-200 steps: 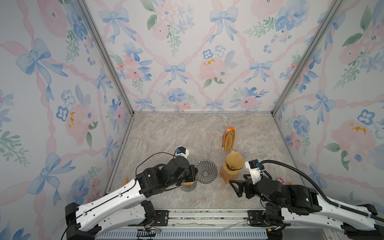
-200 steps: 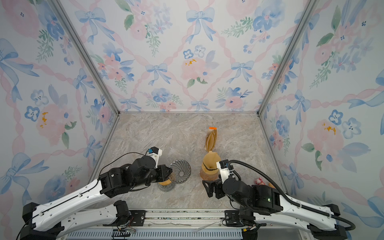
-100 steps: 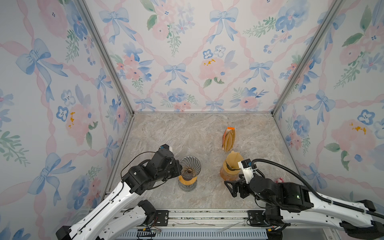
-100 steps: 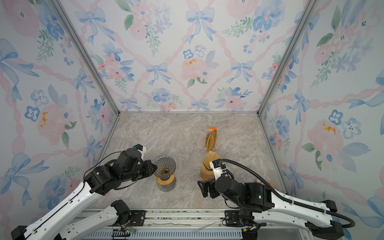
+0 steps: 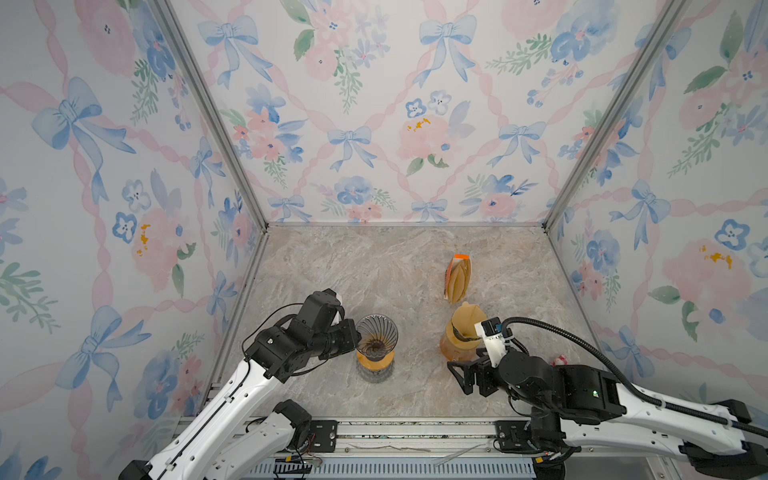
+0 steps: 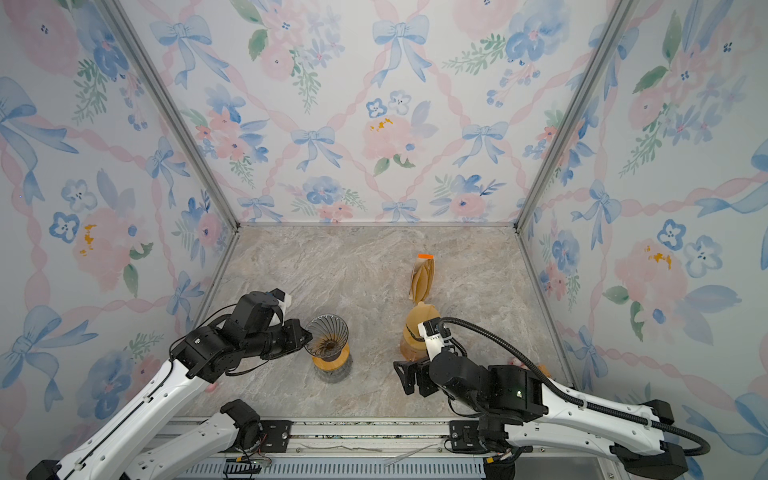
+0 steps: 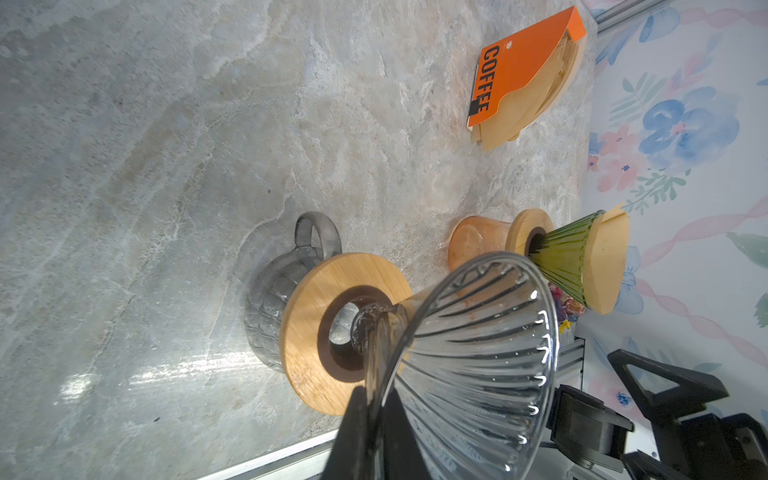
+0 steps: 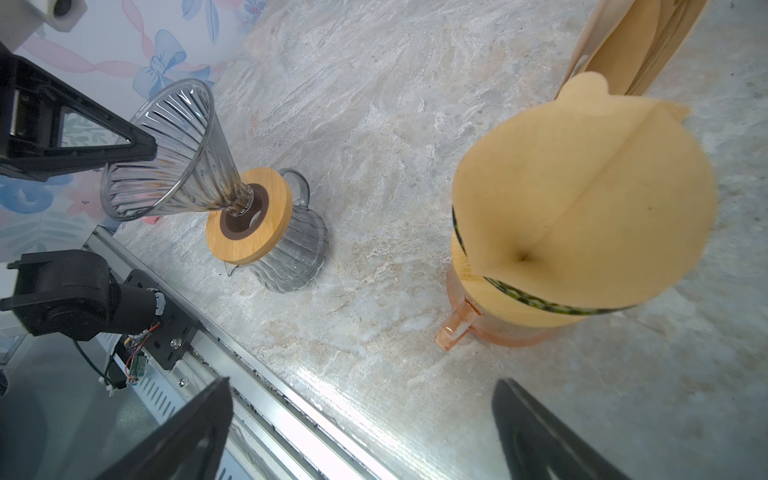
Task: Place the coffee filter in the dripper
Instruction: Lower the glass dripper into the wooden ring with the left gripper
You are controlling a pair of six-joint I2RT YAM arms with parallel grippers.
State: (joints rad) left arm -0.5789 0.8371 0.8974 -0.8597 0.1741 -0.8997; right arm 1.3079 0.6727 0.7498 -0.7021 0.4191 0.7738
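My left tool (image 5: 354, 337) pinches the rim of the clear ribbed glass dripper (image 5: 376, 332), empty on its wood-collared glass jug (image 8: 291, 253); I'd hold it steady. My right tool (image 5: 462, 376) hangs spread beside the brown paper coffee filter (image 8: 582, 199) seated in the green ribbed dripper (image 7: 561, 257); I'd nip its upper edge gently.

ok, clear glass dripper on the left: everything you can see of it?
The clear glass dripper is a ribbed, transparent cone, wide mouth up, narrowing to a short neck. Empty: no filter inside, only brown wood showing through near the neck. The neck sits in the dark-lined hole of a round wooden collar atop a ribbed glass server with a handle, on the marble tabletop. The left gripper is shut on its rim.
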